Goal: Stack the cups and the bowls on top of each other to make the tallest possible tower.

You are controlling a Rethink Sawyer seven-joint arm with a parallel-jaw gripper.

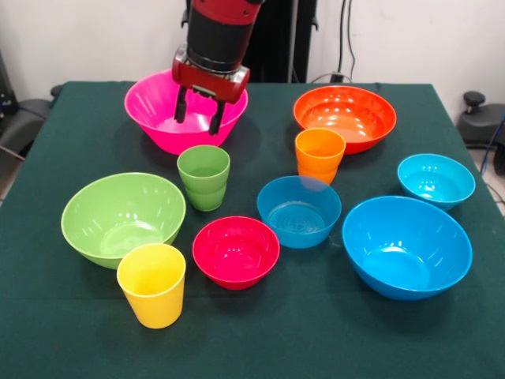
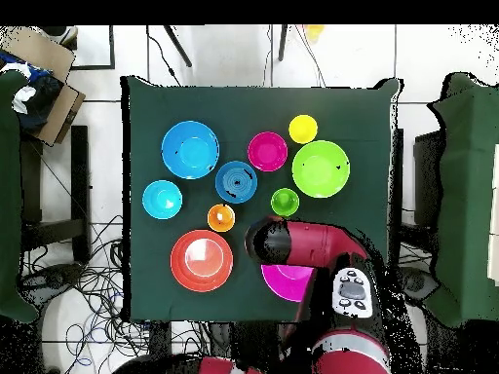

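Ten pieces sit unstacked on the green table (image 1: pixel 63 332), so stacking is only beginning: the gripper (image 1: pixel 199 117), prongs apart and empty, hangs over the pink bowl (image 1: pixel 158 110) behind the green cup (image 1: pixel 203 178), and must descend onto a first piece.

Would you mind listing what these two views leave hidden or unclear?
- Large glossy pink plastic bowl: overhead view, mostly covered by the red and black arm.
- Tool: overhead view, hidden beneath the arm; visible only in the front view, fingers apart.
- Pink bowl's far rim: front view, hidden behind the tool.
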